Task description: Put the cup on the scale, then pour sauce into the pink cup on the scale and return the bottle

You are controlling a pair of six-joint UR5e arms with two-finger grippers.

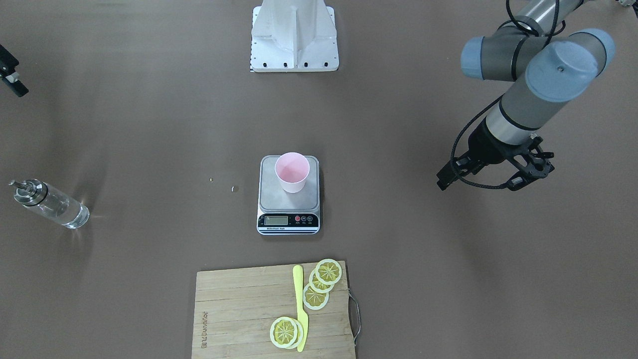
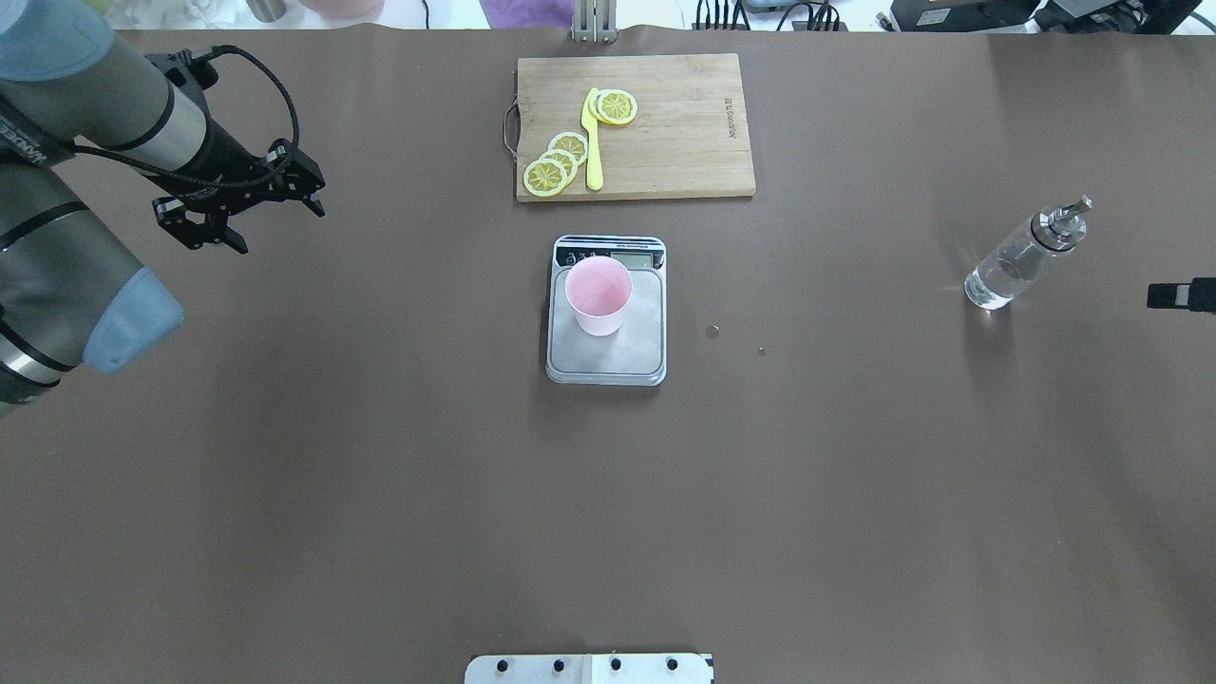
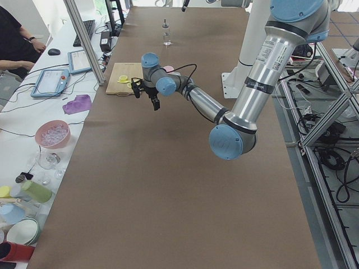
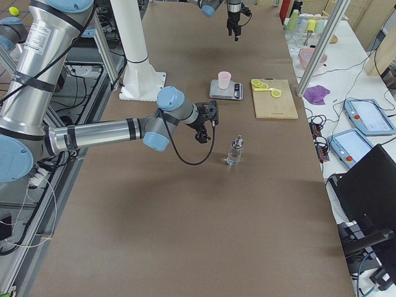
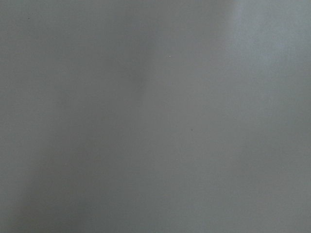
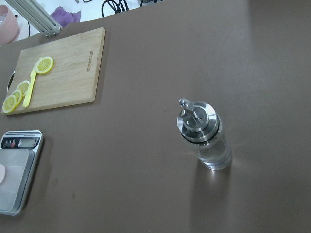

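A wide brown counter (image 2: pixel 380 494) is seen, and at its far edge from the robot a rectangular wooden cutting board (image 2: pixel 684 133) is laid. The left pincer (image 2: pixel 277 228) is held above bare counter on the robot's left, well apart from everything; its fingers are spread wide and nothing is gripped. Of the right pincer (image 4: pixel 205 129) only an edge is shown in the main views, but it is spread wide; it is near the bottle without touching it. A small rectangular steel-topped digital scale (image 2: pixel 617 356) is placed at the centre. A small clear glass bottle with a silver pourer cap (image 2: pixel 1021 258) is stood upright far on the robot's right, with colourless sauce (image 6: pixel 214 153) inside. A pale pink tapered cup (image 2: pixel 598 296) is stood upright on the scale's platform, toward the display. Yellow lemon slices (image 2: pixel 556 163) and a yellow plastic knife (image 2: pixel 593 142) are laid on the board.
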